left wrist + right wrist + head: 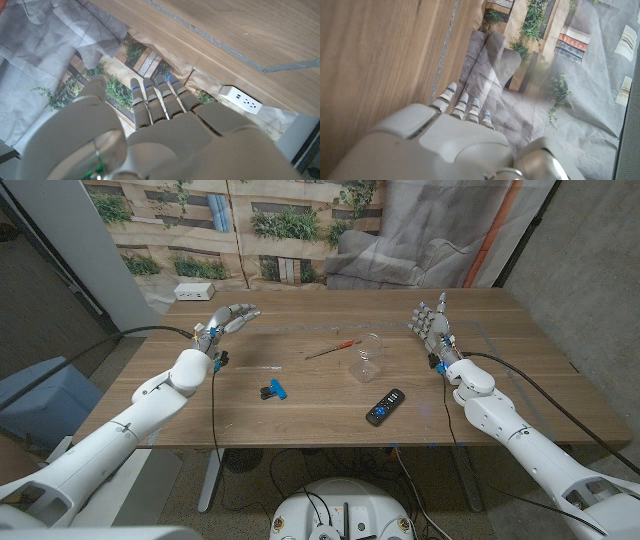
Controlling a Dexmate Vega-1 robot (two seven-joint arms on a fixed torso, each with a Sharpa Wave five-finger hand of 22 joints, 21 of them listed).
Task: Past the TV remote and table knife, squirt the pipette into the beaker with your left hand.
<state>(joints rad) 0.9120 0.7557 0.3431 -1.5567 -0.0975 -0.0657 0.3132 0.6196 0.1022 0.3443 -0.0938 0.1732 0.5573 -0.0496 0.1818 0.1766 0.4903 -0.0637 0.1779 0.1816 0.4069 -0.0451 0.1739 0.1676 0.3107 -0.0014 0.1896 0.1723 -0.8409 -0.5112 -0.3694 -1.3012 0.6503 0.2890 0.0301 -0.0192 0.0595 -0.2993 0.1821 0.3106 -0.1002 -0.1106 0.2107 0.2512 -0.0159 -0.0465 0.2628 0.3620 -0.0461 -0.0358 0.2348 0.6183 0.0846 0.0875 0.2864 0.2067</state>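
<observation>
Fingers L: left hand (228, 319) at far left of table (300, 395), fingers (150, 97) straight, side by side, holding nothing.
Fingers R: right hand (431, 323) at far right, fingers (462, 105) extended, close together, nothing held.
Pipette: pipette (270, 369) lies left of centre, just beyond blue clip (273, 390).
Beaker: clear beaker (368, 357) upright, centre-right.
Remote: TV remote (385, 407) near beaker, toward front edge.
Other: red-handled tool (333, 349) left of beaker, apart from it.

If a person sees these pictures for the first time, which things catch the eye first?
First, the two white robot arms reaching in from the bottom corners, the left hand and the right hand both raised and holding nothing. Next, the small things in the middle of the wooden table: a clear beaker, a black TV remote nearer the robot, and a blue and black object.
</observation>
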